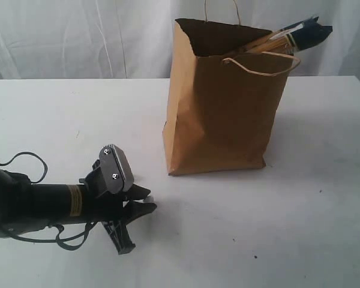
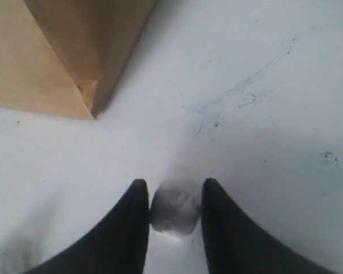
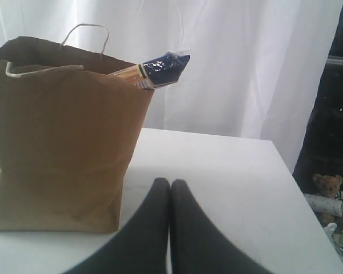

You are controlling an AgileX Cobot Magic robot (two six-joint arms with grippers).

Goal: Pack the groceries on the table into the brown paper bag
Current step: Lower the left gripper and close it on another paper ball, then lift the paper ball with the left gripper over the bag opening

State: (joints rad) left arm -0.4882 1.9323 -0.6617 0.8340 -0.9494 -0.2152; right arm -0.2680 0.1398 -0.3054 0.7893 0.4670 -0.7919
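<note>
Bag [image 1: 222, 114] stands on the table [image 1: 288, 228], noodle packet [image 1: 300, 33] poking out. Near its base, left gripper [image 2: 175, 182] sits low for a pickup, jaws half-closed around a white lump [image 2: 174, 210]; gripped yet, can't tell. Meanwhile right gripper [image 3: 170, 185] waits pinched closed, empty.

White scuffed table [image 1: 48, 114] with an upright brown paper bag [image 1: 222, 114] and a small white lump [image 2: 174, 208] on it

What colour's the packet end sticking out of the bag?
Dark blue; the packet shows best in the right wrist view.
</note>
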